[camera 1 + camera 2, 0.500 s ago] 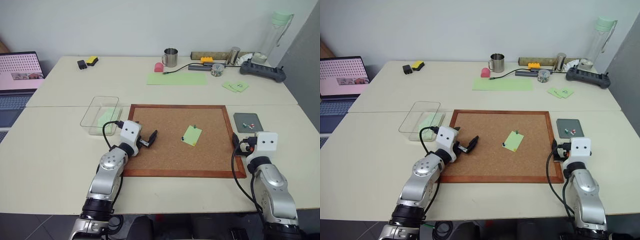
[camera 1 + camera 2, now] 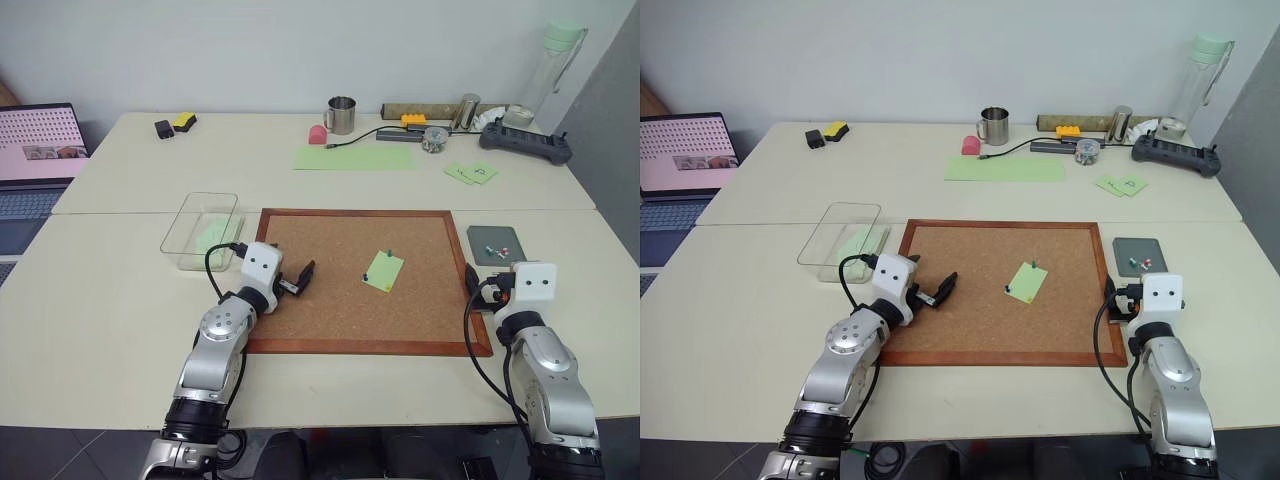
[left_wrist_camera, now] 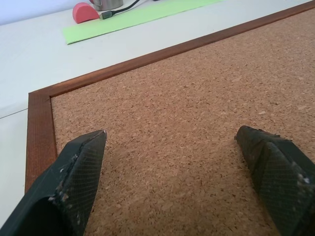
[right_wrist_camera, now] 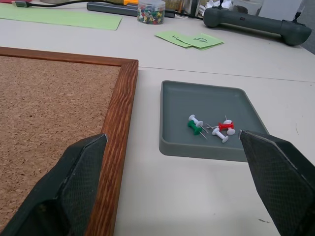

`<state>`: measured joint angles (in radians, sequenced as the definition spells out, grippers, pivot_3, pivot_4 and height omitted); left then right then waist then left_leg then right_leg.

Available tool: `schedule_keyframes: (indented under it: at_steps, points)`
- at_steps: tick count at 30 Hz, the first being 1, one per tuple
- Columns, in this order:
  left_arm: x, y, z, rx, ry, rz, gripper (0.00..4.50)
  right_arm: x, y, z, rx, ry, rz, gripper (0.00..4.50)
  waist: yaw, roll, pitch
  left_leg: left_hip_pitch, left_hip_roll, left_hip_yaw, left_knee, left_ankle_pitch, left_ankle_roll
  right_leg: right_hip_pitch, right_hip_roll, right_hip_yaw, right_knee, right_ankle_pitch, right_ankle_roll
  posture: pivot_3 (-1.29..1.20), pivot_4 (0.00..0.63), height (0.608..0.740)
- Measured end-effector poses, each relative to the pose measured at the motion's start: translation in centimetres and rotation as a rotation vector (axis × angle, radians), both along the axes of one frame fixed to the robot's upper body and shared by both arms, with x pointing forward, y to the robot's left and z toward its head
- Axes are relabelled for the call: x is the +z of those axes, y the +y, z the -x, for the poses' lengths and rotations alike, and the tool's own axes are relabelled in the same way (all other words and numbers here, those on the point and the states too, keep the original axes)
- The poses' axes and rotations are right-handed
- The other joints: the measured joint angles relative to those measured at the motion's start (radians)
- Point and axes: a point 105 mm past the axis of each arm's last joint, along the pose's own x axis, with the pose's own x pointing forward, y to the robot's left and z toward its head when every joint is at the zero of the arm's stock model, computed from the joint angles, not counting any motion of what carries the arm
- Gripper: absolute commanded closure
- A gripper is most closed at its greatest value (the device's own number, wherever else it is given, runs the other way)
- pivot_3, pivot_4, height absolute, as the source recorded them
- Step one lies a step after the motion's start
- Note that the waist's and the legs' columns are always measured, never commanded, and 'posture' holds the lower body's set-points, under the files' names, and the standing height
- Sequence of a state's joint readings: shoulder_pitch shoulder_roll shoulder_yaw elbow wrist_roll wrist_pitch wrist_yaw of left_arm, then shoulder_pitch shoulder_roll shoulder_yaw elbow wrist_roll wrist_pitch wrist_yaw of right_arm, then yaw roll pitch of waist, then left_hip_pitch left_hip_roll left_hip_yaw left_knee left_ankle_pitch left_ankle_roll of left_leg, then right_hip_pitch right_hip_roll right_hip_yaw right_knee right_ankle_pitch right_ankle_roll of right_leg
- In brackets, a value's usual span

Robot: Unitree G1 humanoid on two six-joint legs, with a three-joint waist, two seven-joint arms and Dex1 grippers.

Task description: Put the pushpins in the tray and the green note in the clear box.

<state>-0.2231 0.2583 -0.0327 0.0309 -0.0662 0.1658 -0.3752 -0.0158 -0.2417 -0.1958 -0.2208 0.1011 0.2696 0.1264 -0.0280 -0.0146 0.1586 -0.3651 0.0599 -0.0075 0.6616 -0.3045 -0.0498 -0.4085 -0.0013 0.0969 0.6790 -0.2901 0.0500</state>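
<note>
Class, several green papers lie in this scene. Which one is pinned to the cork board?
The small green note, alone on the cork board with pushpins at its corners. The long green sheet and the scribbled notes lie on the far table.

Five pushpins (image 4: 211,127) in one tray (image 4: 184,105), three pinning one green note (image 2: 384,271).
</note>
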Motion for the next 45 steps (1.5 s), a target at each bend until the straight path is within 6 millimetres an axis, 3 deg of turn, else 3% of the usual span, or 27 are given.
schedule_keyframes:
  at_steps: [18,26,38,45]
  points:
    - [-0.2,0.0,0.8,0.010,0.002,0.013,0.01,0.0,0.1,0.0,0.011,0.003,0.004,0.00,-0.001,0.000,0.000,0.000,0.000,0.000,0.000,0.000,0.000,0.000,0.000,0.000,0.000,0.000,0.000,0.00,0.150,0.740]
    - [-1.3,1.2,5.0,-0.008,0.042,0.017,0.01,-0.4,-0.2,0.3,0.015,0.019,0.014,0.00,-0.004,0.001,-0.001,0.001,0.000,-0.001,-0.001,0.000,0.000,0.001,0.000,0.001,0.000,0.000,0.000,0.00,0.150,0.740]
    - [-0.9,0.5,4.0,-0.009,0.027,0.022,0.01,-0.1,0.8,-0.7,0.061,0.010,0.009,0.00,-0.002,0.000,0.000,0.001,-0.002,-0.005,0.000,0.000,0.000,0.002,0.000,-0.001,0.000,0.000,0.000,0.00,0.150,0.740]
    - [-0.7,1.7,4.6,-0.044,0.044,0.066,1.29,0.6,1.1,-0.9,0.083,-0.019,0.015,0.00,-0.002,0.000,0.000,0.001,-0.002,-0.006,0.000,0.000,0.000,0.002,0.000,-0.002,-0.001,0.000,0.000,0.00,0.150,0.740]
